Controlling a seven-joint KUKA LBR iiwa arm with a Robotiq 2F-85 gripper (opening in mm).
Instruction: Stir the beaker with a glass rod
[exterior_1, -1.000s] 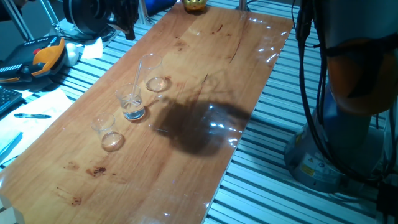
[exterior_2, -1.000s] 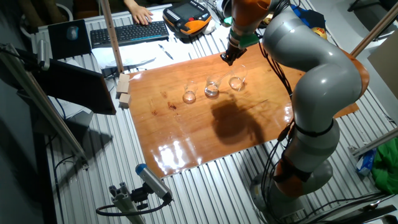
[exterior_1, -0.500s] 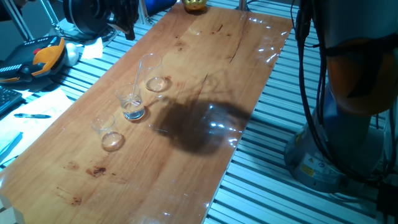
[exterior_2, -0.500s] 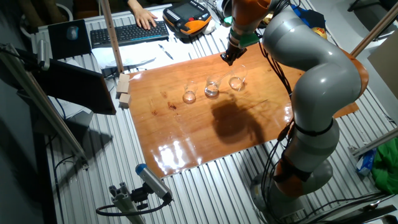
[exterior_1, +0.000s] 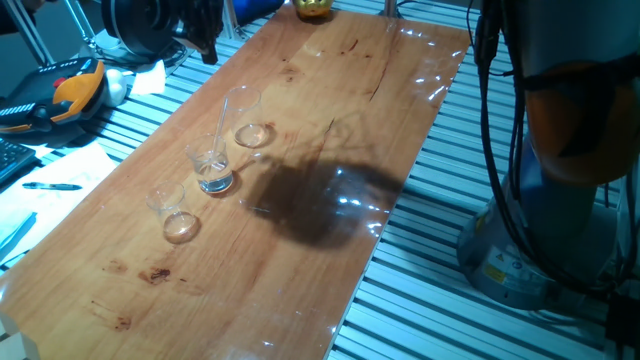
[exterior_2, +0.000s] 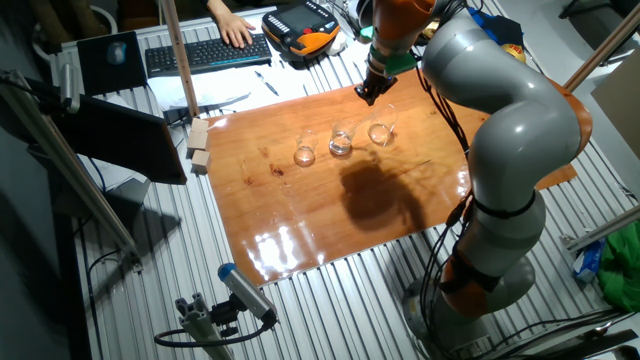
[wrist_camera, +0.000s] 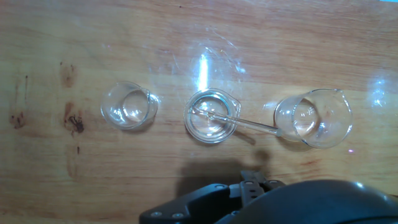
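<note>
Three clear beakers stand in a row on the wooden table. The middle one is the beaker (exterior_1: 211, 167) (exterior_2: 342, 139) (wrist_camera: 211, 116), with a bright whitish base. The glass rod (exterior_1: 221, 133) (wrist_camera: 242, 124) stands in it, leaning on its rim towards the taller beaker (exterior_1: 248, 120) (wrist_camera: 313, 117). Nothing holds the rod. My gripper (exterior_1: 206, 46) (exterior_2: 367, 92) hangs high above the table, behind the row and apart from the rod. Its dark body (wrist_camera: 249, 199) and jointed fingers show at the bottom of the hand view.
The smaller beaker (exterior_1: 171, 205) (exterior_2: 305, 151) (wrist_camera: 129, 106) stands at the other end of the row. Off the table's edge lie a keyboard (exterior_2: 205, 52), an orange-black handset (exterior_2: 300, 30) and wooden blocks (exterior_2: 199, 145). A person's hand (exterior_2: 232, 25) rests by the keyboard.
</note>
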